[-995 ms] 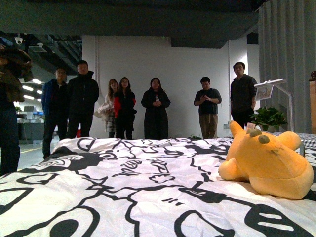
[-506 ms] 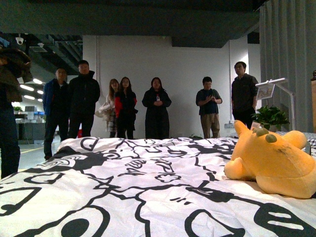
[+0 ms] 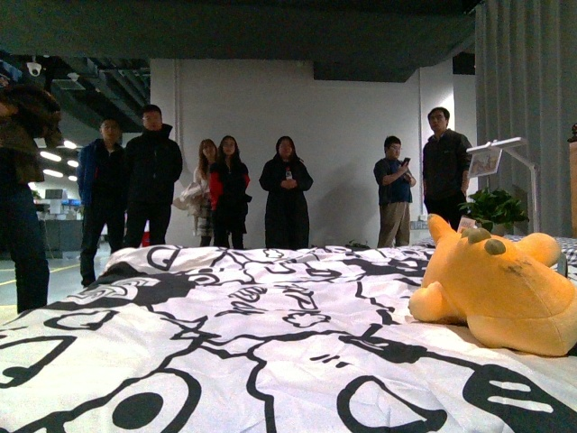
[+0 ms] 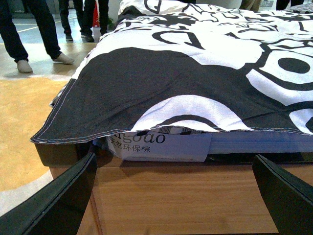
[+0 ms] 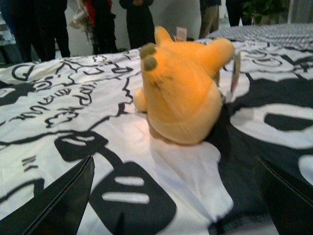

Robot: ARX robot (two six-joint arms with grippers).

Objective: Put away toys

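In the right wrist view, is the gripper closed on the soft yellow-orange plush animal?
No: the fingers of the right gripper stand wide apart, and the soft yellow-orange plush animal lies beyond them on the black-and-white patterned bedspread.

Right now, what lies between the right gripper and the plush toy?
Only bare black-and-white duvet cover, as the right wrist view shows: nothing stands between the open right gripper and the yellow-orange plush toy.

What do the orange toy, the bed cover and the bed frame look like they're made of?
Orange toy: soft plush fabric, matte, fuzzy, slumped. Bed cover: woven cloth, matte, with a stitched hem and drape. Bed frame: likely wood or veneer; grain shows.
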